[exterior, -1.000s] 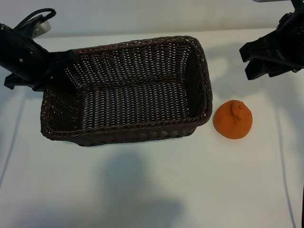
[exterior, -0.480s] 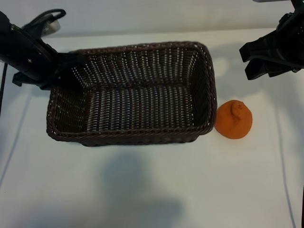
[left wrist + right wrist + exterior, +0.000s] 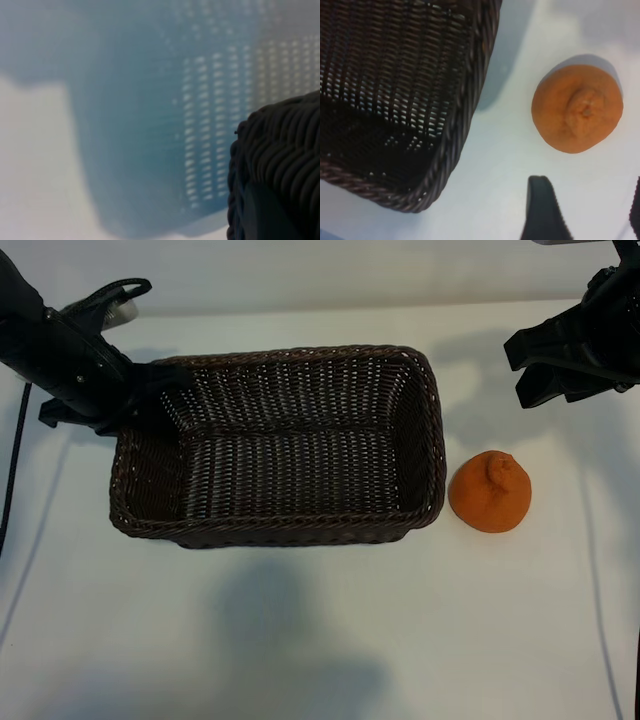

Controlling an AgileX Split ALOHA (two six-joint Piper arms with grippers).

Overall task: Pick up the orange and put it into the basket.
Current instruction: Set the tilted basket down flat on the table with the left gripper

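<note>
Gripping the wicker basket (image 3: 425, 440) rim with the left gripper (image 3: 150, 390) while the right gripper (image 3: 545, 370) hangs spread above the orange (image 3: 490, 492), just beside the basket's end wall on the table (image 3: 320, 640): risk of dragged wicker nudging the fruit into a roll.

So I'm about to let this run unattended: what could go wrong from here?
The left gripper is clamped on the basket rim at its far left corner; more dragging could nudge the basket's right end into the orange, which sits just beside it and might roll away. The right gripper hangs open beyond the orange with nothing held; a descent off the fruit's knobby top could slip.
</note>
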